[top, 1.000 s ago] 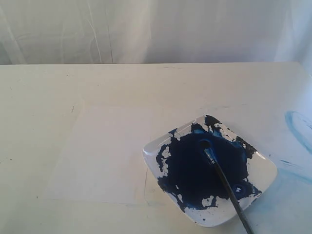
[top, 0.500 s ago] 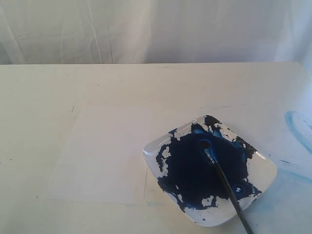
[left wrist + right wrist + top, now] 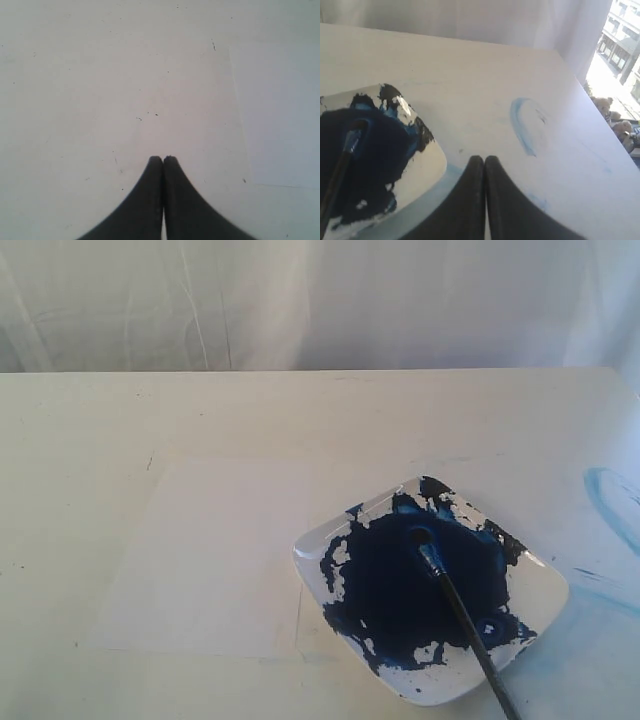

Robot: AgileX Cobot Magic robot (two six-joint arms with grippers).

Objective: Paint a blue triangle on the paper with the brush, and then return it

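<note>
The brush (image 3: 462,616) rests in the plate (image 3: 548,590), bristles in paint, handle pointing to 5 o'clock. Light, stiff, likely slippery, it suits a mid-handle pinch. Left gripper (image 3: 163,159) and right gripper (image 3: 484,158) are pressed together, empty.

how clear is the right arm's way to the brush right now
Probably clear. The brush lies with its tip in the paint on the plate, handle out over the rim, nothing covering it. The right gripper is beside the plate, but its jaws are shut and would need opening.

Cream table (image 3: 100,420), white paper (image 3: 215,550), paint-smeared plate (image 3: 541,587), pale-blue smear (image 3: 604,496)
</note>
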